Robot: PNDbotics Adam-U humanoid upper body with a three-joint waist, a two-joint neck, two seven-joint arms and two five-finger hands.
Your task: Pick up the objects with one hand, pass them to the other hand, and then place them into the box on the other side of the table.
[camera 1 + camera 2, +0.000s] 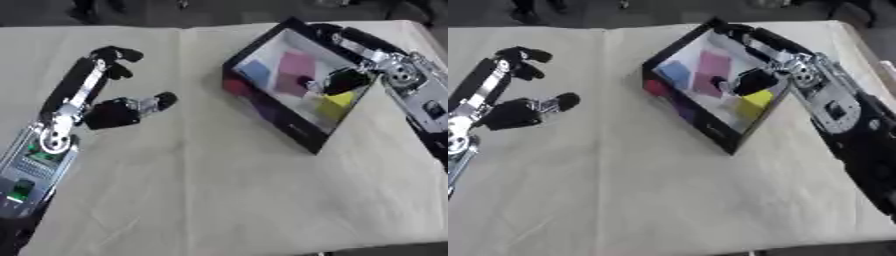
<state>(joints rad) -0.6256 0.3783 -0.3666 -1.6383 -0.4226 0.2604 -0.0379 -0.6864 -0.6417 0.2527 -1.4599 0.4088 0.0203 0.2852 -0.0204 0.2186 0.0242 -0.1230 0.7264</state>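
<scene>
Overhead, right hand (350,80) reaches into black-walled box (271,120) at upper right of frame, thumb at pink block; whether fingers pinch it or have let go, cannot tell. Blue block (255,70) and pink block (296,70) lie flat on box's white floor. Left hand (109,107) hovers at left of frame, fingers relaxed, holding nothing. Risk: fingers withdrawing may snag box wall, since box looks tilted. Cream cloth (219,190) covers table; dark floor (219,10) along top edge.
</scene>
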